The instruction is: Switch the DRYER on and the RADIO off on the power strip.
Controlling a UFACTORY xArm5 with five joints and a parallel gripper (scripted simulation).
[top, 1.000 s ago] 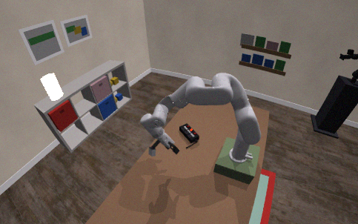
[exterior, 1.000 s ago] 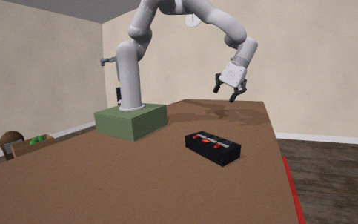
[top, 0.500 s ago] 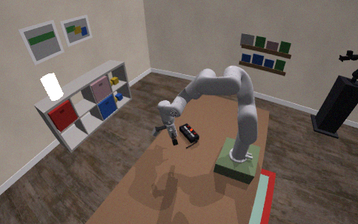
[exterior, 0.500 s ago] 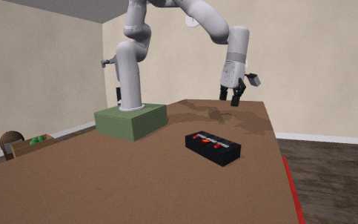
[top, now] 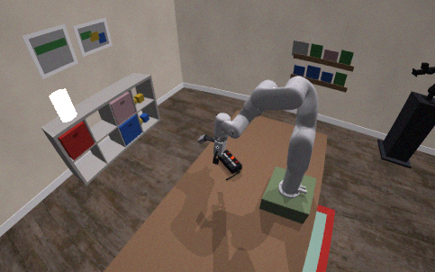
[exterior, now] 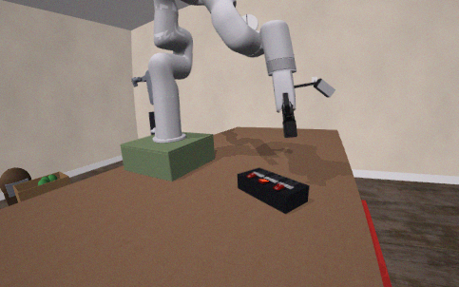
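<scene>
Gripper [exterior: 289, 124] pointing straight down, jaws fully spread and holding nothing. Below the jaws and nearer the exterior camera, the black power strip [exterior: 274, 190] lies flat and label-side up on the brown table [exterior: 117, 228], with 3 red switches [exterior: 263, 181] in a row on top. The arm stands on a green base block [exterior: 164, 159].
</scene>
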